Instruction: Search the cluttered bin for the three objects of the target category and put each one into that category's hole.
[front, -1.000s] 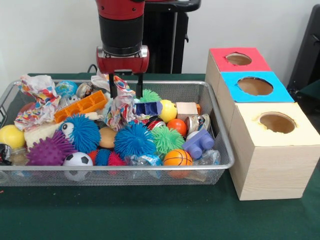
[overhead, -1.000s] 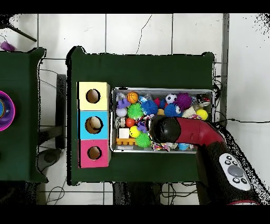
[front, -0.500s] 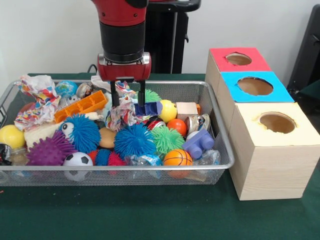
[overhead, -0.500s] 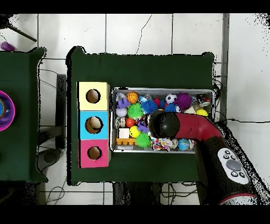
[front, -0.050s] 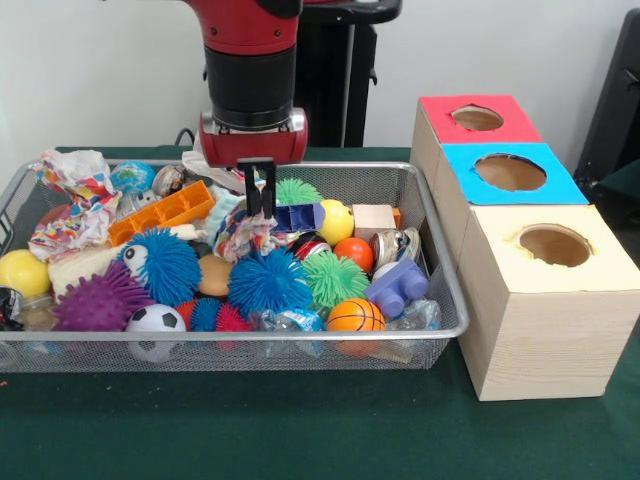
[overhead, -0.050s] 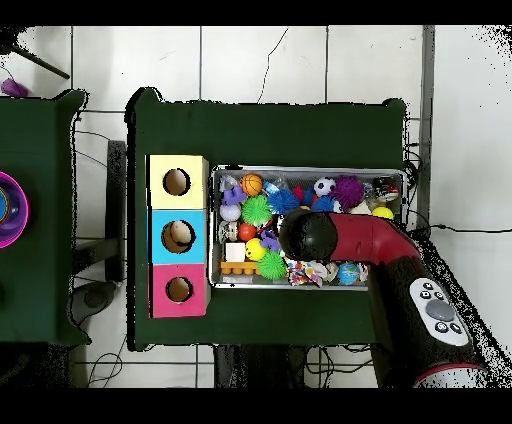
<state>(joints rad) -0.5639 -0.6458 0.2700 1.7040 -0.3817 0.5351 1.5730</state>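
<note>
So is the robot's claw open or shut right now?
Shut. In the front view the claw's two black fingers stand pressed together, pinching the colourful crumpled paper in the wire bin.

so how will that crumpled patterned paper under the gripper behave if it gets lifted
The crumpled patterned paper looks thin and creased, so it is probably light and floppy, sagging rather than holding shape. It lies among the toys, so its loose folds might snag the green spiky ball beside it. The gripper has its jaws shut on it.
</note>
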